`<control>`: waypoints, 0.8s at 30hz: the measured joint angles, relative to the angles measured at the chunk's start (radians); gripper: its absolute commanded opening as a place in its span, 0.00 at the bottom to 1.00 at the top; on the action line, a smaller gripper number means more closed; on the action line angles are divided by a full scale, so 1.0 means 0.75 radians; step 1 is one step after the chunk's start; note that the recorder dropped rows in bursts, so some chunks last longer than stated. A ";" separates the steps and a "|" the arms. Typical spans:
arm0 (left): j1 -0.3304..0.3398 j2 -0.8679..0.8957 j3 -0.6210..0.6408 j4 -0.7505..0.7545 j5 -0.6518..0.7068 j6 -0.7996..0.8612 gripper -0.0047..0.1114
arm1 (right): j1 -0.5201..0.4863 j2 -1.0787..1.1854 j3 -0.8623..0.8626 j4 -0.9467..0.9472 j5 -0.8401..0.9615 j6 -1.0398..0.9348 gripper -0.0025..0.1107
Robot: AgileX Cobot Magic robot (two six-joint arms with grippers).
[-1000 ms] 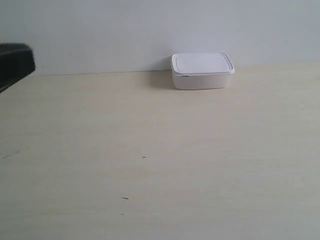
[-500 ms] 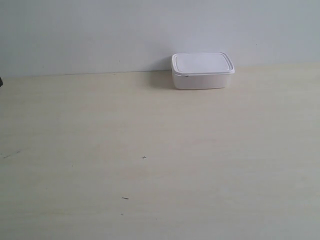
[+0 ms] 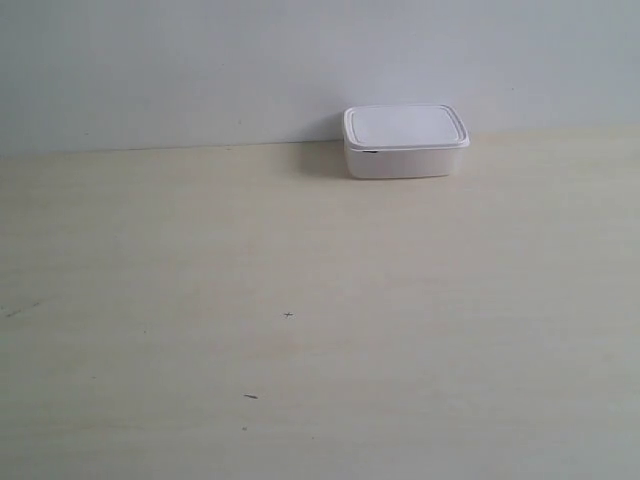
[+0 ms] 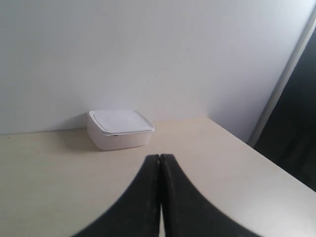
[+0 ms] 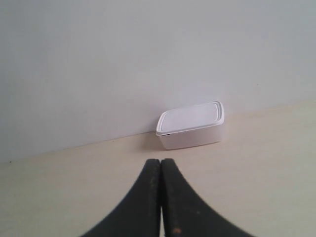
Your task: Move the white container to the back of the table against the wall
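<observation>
Shows the white container [image 3: 405,142] upright and lidded at the back of the worktop [image 3: 300,330], hard by the foot of the wall [image 3: 200,70] — touching or a hair off, impossible to tell; places it right of centre in the exterior view, one long side facing the camera, a faint shadow [image 3: 325,158] spilling leftward along the wall line; leaves it alone on pale, faintly grained cream, with a few tiny dark specks [image 3: 288,315] nearer the camera. In the left wrist view, finds the left hand [image 4: 160,159] pressed together and empty, black fingers [image 4: 140,202] meeting tip to tip, pointed toward the container and well apart from it. In the right wrist view, finds the right hand [image 5: 161,162] likewise closed and empty — flush along one thin seam — aimed at the wall, the container well ahead at the worktop's far edge.
</observation>
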 measured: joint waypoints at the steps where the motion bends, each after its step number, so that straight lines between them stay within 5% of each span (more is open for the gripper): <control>1: 0.025 -0.011 0.000 0.000 -0.010 0.000 0.04 | 0.000 -0.011 0.000 0.000 0.000 0.000 0.02; 15: 0.730 -0.305 0.001 -0.002 -0.221 0.000 0.04 | 0.000 -0.249 0.000 0.000 0.005 0.000 0.02; 24: 0.849 -0.334 0.001 -0.002 -0.223 0.000 0.04 | 0.000 -0.251 0.000 0.000 0.005 0.000 0.02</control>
